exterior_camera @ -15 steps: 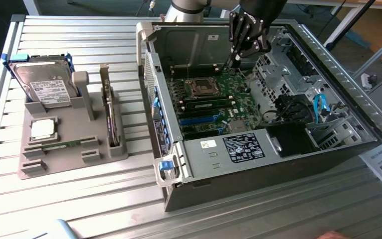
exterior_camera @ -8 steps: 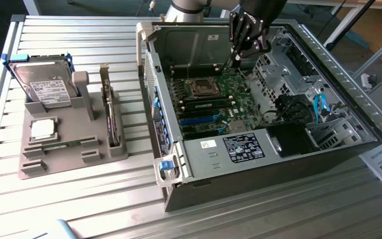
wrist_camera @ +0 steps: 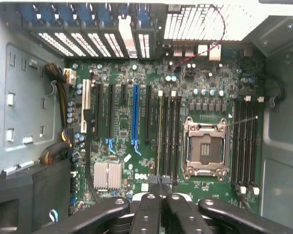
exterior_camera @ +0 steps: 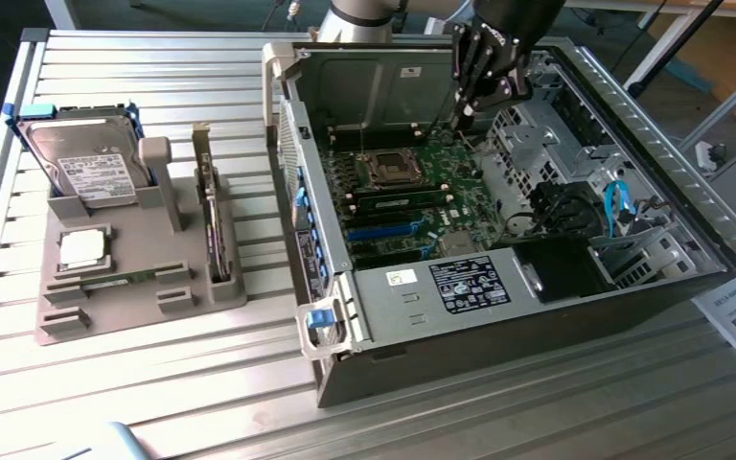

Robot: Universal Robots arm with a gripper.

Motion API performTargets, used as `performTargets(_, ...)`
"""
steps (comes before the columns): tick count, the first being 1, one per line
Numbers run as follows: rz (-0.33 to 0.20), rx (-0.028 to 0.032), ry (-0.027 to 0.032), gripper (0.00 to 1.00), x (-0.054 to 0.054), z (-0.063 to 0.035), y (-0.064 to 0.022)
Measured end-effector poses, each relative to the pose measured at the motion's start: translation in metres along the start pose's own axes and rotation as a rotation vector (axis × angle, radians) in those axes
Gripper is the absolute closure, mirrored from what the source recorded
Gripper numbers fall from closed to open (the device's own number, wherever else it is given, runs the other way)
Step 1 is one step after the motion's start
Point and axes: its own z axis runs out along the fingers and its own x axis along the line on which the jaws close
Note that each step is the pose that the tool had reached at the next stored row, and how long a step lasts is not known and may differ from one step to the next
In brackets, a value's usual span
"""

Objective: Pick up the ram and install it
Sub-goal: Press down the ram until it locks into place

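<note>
Ribbed metal tabletop (exterior_camera: pixel 150 383) carries open computer case (exterior_camera: pixel 496 345); claw (exterior_camera: pixel 468 115) closed above green motherboard (exterior_camera: pixel 451 182) (desk legs (exterior_camera: pixel 658 40) behind).

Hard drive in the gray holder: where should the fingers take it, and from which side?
Probably from above, pinching the hard drive across its thin top edge: it leans label-out in the gray holder, which hides its lower end, and blue rails cover its sides.
</note>
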Motion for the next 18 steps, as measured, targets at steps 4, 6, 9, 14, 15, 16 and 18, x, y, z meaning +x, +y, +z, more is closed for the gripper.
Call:
performTargets(4,0.0,-0.0001,0.0001,0.9,0.001,-0.0008,-0.0176)
performTargets(6,0.0,0.0,0.0,0.9,0.001,-0.0011,-0.0253)
performTargets(9,0.0,-0.0001,0.0001,0.9,0.001,-0.0015,-0.0339)
performTargets(14,0.0,-0.0001,0.0001,0.9,0.002,-0.0019,-0.0456)
performTargets(15,0.0,-0.0001,0.0001,0.9,0.002,-0.0019,-0.0455)
performTargets(16,0.0,-0.0001,0.0,0.9,0.002,-0.0016,-0.0456)
performTargets(18,0.0,0.0,0.0,0.9,0.002,0.0,-0.0456)
